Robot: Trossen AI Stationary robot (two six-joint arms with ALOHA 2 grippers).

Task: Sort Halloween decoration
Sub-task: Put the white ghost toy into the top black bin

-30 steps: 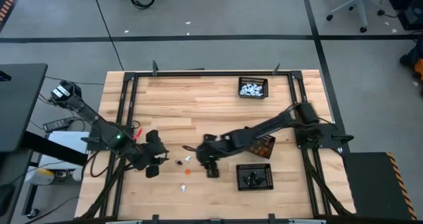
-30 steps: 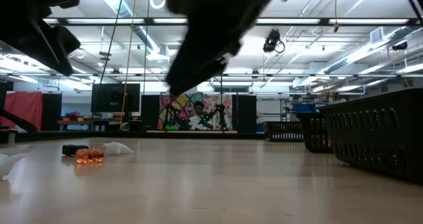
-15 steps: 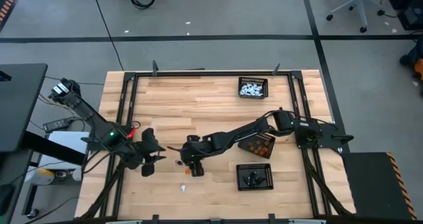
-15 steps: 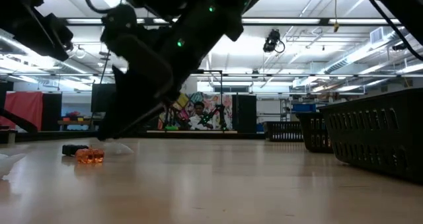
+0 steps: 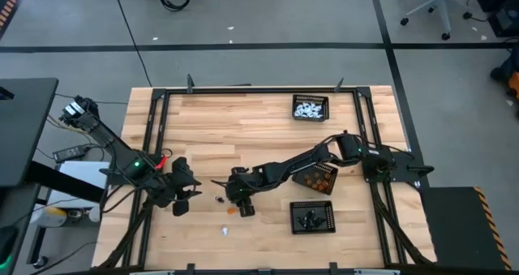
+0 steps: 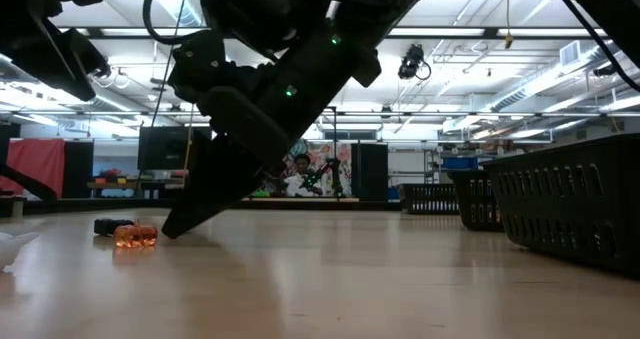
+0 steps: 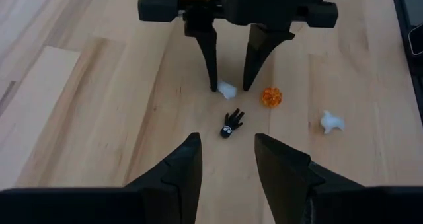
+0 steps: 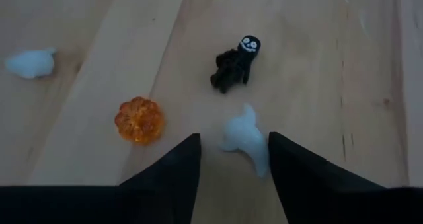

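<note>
Two right fingers [image 7: 213, 65] straddling white ghost [image 7: 227, 89], orange pumpkin [image 7: 271, 96] beside

White ghost fig [image 8: 244, 139] on wood btwn tool tips, black skeleton [image 8: 234, 63] & orange pumpkin [image 8: 139, 120] beside, 2nd ghost [image 8: 30, 63] apart

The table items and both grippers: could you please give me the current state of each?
Right gripper: down at the table, open, fingers straddling the white ghost.
Left gripper: hovering nearby, open, empty.
Black figure: loose on the table.
Orange pumpkin: loose on the table.
Second white ghost: loose, farther off.
</note>
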